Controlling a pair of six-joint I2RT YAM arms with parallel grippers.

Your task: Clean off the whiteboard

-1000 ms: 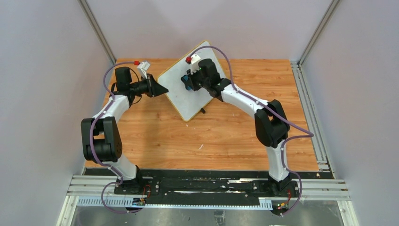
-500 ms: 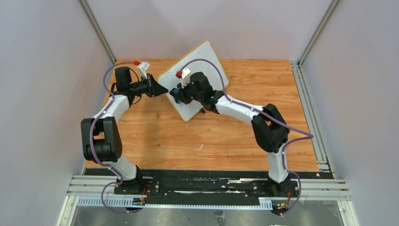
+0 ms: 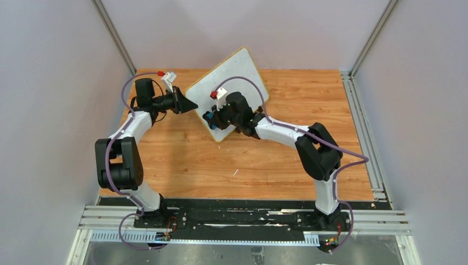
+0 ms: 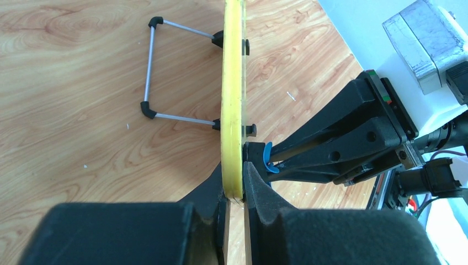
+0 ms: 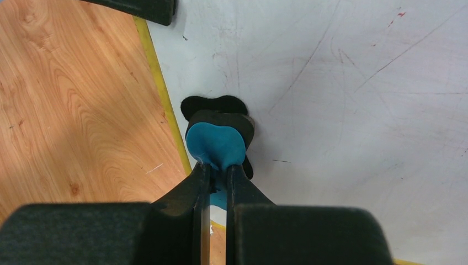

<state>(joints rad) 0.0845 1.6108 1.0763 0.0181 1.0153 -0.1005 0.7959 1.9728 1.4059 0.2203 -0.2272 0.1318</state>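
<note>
Left claw (image 4: 234,185) pressed together on the whiteboard (image 4: 232,83), one finger on each face and the yellow edge pinched between them. From the left wrist view the board runs edge-on straight ahead of that claw and stands upright on the worktop (image 4: 83,110). Its wire stand (image 4: 148,72), with black feet, sits on the worktop to the left of the edge, behind the board. Right claw (image 5: 218,171) is on the other face, fingers closed on the blue eraser (image 5: 215,144), gripping it by the blue body. The eraser's black felt pad sits just ahead of the fingertips, against the white surface. Contact point is close to the board's yellow edge, which runs just left of the right claw, with bare worktop beyond it. Ahead and to the right of the right claw the surface is mostly white with faint grey streaks and smudges. A few small red marks (image 5: 398,13) show far up and to the right of the tips. In the top view the left claw tip is at the board's left corner. The right claw is just beside it on the near face, low on the board near its front corner. The board is turned diagonally between the two arms, and its far corner reaches past the back edge of the worktop.
</note>
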